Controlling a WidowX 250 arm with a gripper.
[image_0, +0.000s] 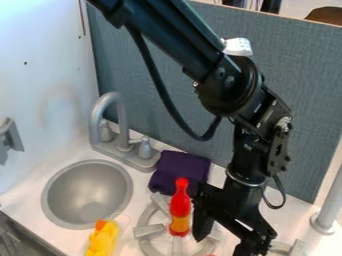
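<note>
A: How does the claw (224, 243) stand in the camera view?
B: Spread wide, with nothing visible in its grip.
A: And the red bottle (180, 207)?
B: Upright on the grey burner (148, 230), just beside the claw. Behind it lies a purple cloth (179, 167); a yellow toy (101, 242) is near the sink (87, 192).

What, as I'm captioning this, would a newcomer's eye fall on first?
A jointed black robot arm, sweeping from the top edge down to a black two-finger gripper at lower right. Next, the slim glossy red bottle with a yellow-orange band, upright on the grey ring-shaped burner beside the gripper, and a knobbly yellow toy by the round grey sink.
</note>
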